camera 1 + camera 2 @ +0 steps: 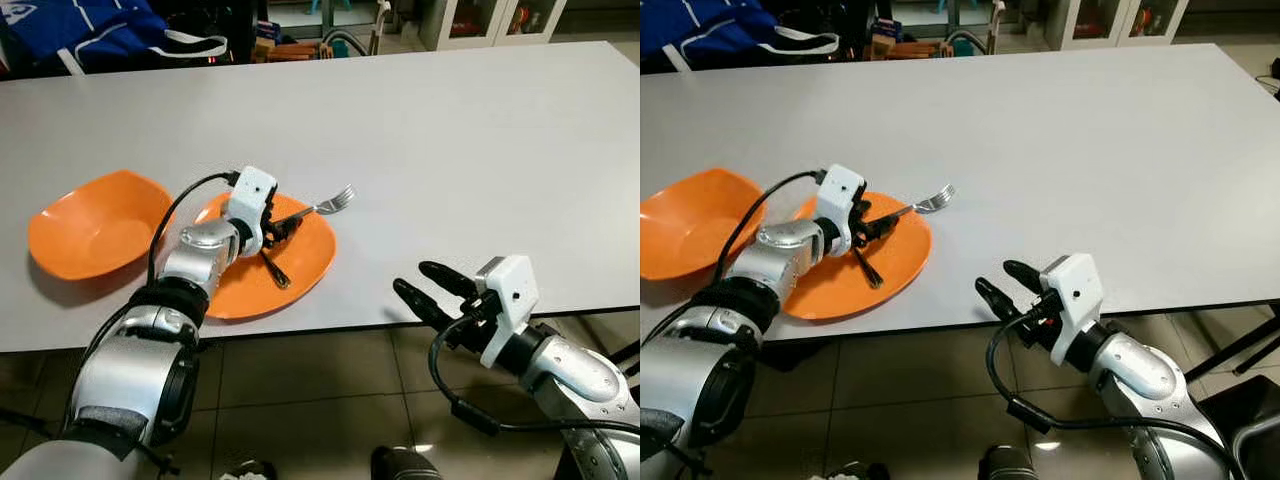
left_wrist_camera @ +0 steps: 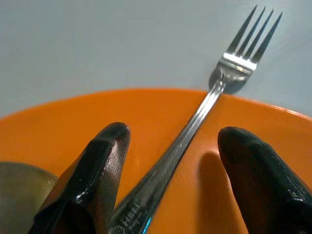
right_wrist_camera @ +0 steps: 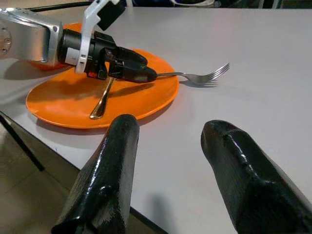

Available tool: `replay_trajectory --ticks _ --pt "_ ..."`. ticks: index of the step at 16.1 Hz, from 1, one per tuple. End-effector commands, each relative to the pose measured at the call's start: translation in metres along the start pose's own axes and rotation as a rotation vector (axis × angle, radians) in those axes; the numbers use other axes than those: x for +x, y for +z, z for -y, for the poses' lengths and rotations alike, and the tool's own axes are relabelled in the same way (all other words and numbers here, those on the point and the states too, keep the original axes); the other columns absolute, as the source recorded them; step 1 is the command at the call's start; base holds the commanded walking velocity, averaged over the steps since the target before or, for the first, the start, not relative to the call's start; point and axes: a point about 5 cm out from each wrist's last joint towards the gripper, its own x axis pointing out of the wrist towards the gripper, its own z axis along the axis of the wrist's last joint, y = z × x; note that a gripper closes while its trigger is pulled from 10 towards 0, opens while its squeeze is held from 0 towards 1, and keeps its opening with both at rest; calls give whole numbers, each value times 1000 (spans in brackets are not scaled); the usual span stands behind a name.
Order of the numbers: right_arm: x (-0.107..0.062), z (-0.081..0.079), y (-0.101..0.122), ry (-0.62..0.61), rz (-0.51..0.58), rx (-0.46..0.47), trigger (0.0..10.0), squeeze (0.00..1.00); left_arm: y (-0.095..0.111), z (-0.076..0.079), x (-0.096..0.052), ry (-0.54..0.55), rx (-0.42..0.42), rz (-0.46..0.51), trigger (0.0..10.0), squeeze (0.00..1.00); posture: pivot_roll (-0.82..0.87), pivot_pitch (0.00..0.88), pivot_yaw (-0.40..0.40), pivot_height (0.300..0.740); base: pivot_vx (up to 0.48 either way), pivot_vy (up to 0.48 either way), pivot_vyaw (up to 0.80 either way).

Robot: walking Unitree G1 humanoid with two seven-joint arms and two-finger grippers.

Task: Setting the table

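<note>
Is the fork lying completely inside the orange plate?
No, the fork sticks out past the rim of the orange plate, its prongs above the table.

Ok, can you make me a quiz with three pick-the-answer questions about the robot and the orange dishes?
1. Where do the tines of the silver metal fork lie?
A. past the plate's rim, over the table
B. inside the bowl
C. on the floor

2. How many orange dishes are on the grey table?
A. one
B. two
C. four

3. How are the right gripper's jaws?
A. shut on a spoon
B. open
C. shut on the fork

Answers: 1 A, the tines stick out beyond the flat orange plate. 2 B, the plate plus the orange bowl. 3 B, its black fingers stand apart, holding nothing.
</note>
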Motion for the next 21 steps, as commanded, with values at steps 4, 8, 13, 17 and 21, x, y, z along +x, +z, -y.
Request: replay_trajectory --ticks 4,8,13,17,21 --pt "1 -6 1 23 -6 15 10000 0 9 0 3 -9 -66 -28 10000 0 -357 161 75 740 0 0 0" --pt "1 -10 1 28 -13 27 10000 0 13 1 4 -11 -142 -49 10000 0 -355 168 78 740 0 0 0" --pt "3 -14 1 39 -19 33 10000 0 12 6 6 -29 -276 -114 10000 0 -350 167 79 740 0 0 0" --pt "5 -16 1 46 -18 33 10000 0 10 9 7 -34 -244 -142 10000 0 -344 171 81 740 0 0 0" --pt "7 -18 1 44 -14 36 10000 0 11 11 9 -29 -93 -156 10000 0 -340 175 81 740 0 0 0"
